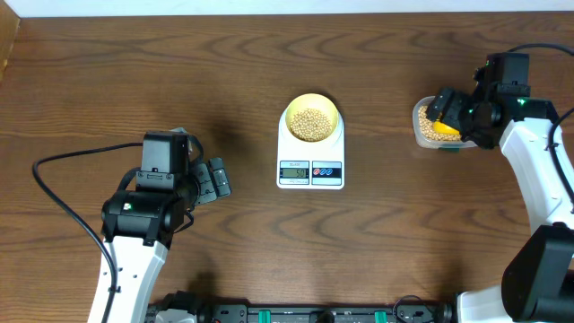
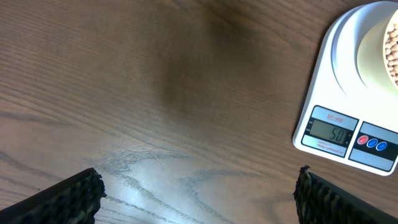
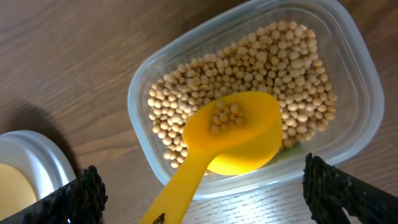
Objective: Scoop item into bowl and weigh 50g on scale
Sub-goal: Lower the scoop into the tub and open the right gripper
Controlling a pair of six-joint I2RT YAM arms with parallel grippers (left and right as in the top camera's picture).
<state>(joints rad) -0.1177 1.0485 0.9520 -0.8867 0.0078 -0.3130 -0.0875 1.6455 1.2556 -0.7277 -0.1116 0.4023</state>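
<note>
The white scale [image 1: 310, 170] stands mid-table with the pale yellow bowl [image 1: 290, 115] on it, holding tan beans [image 1: 311, 124]. In the left wrist view the scale's [image 2: 348, 93] display reads 50, beside the bowl [image 2: 372, 59]. More beans [image 3: 249, 68] fill a clear tub [image 3: 367, 106]. A yellow scoop [image 3: 236, 134] lies in it with a few beans, its handle sticking out over the rim between the fingers of my right gripper [image 3: 202, 193], which is open and not touching it. My left gripper [image 2: 199, 196] hangs open over bare table, left of the scale.
The clear tub [image 1: 420, 121] sits at the right of the table under the right gripper [image 1: 444, 115], with the scoop [image 1: 446, 131] inside. The left gripper [image 1: 217, 178] is a hand's width left of the scale. A black cable loops at the left.
</note>
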